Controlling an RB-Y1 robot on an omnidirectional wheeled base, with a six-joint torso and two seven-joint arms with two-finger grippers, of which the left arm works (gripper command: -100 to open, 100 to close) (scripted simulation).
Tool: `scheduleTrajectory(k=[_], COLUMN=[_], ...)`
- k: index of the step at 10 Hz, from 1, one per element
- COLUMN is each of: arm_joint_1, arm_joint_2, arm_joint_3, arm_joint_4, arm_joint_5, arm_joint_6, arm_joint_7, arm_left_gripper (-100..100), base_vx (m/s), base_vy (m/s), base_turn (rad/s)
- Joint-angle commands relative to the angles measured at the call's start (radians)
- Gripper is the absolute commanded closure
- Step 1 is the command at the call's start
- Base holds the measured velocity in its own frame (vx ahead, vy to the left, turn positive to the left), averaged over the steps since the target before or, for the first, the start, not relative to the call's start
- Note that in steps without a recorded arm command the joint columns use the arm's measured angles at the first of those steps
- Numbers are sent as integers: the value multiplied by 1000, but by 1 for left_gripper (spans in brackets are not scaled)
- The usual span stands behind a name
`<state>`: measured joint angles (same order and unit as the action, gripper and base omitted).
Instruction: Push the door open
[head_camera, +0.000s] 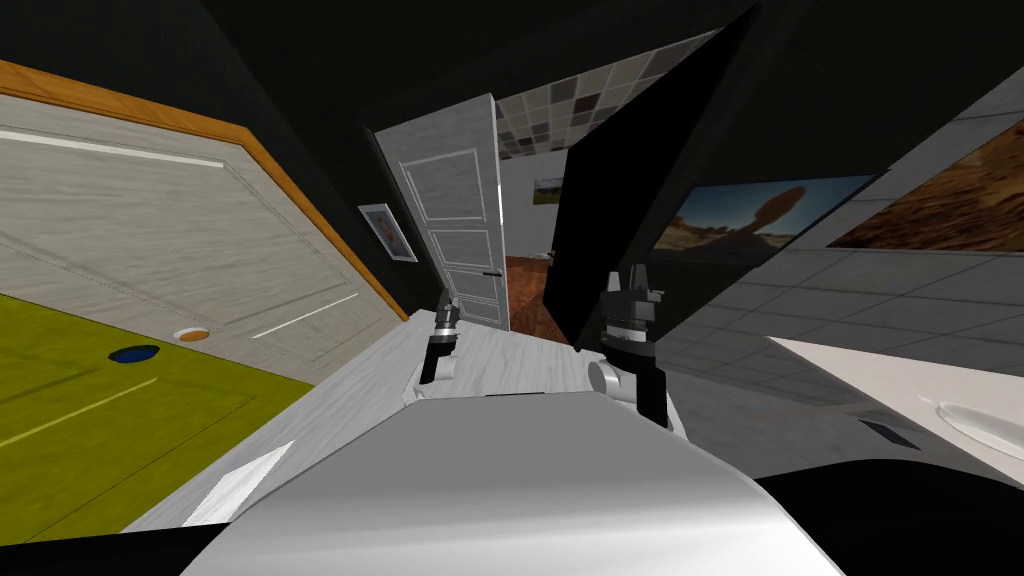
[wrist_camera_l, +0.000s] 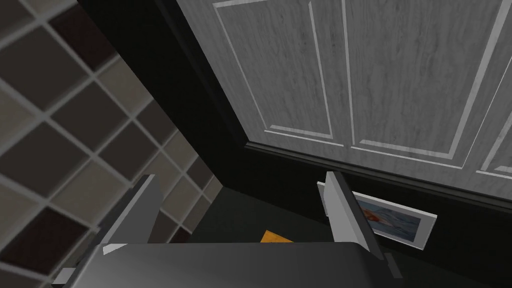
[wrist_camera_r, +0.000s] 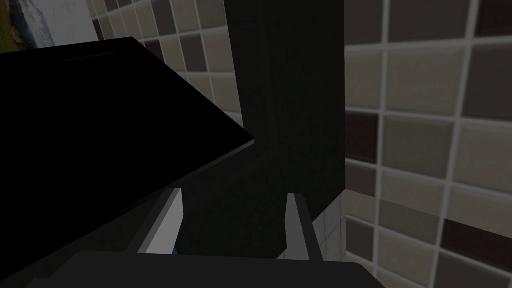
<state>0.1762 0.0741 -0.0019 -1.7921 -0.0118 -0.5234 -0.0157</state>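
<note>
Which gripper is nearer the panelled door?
Left. The left gripper faces the door close up; the right gripper stands off to the side, beyond its handle edge.

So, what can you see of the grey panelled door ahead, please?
The door is light grey with a wood-like grain and three recessed panels stacked vertically. A small dark handle sits near its right edge. It stands partly open; brown floor shows past that edge. The left gripper is nearest and appears short of it.
</note>
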Motion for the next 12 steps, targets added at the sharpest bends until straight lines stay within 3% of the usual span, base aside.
scheduleTrajectory(k=[1, 4, 6, 7, 9, 10, 12], arm_joint_1=[-30, -54, -103, -103, -153, -153, -203], arm_joint_2=[3, 5, 7, 7, 9, 9, 10], arm_joint_3=[-5, -7, -11, -11, -15, -15, -19], arm_joint_4=[50, 107, 178, 189, 258, 273, 352], arm_joint_5=[4, 7, 12, 12, 17, 17, 23], arm_joint_6=[2, 5, 9, 9, 14, 14, 18], arm_joint_7=[6, 9, 14, 14, 20, 20, 25], arm_left_gripper=[-100, -100, -100, -100, -100, -100, -100], base_vx=[96, 53, 57, 57, 66, 62, 73], base_vy=[58, 38, 38, 33, 51, 43, 32], base_turn=[-54, -24, -46, -24, -41, -27, -51])
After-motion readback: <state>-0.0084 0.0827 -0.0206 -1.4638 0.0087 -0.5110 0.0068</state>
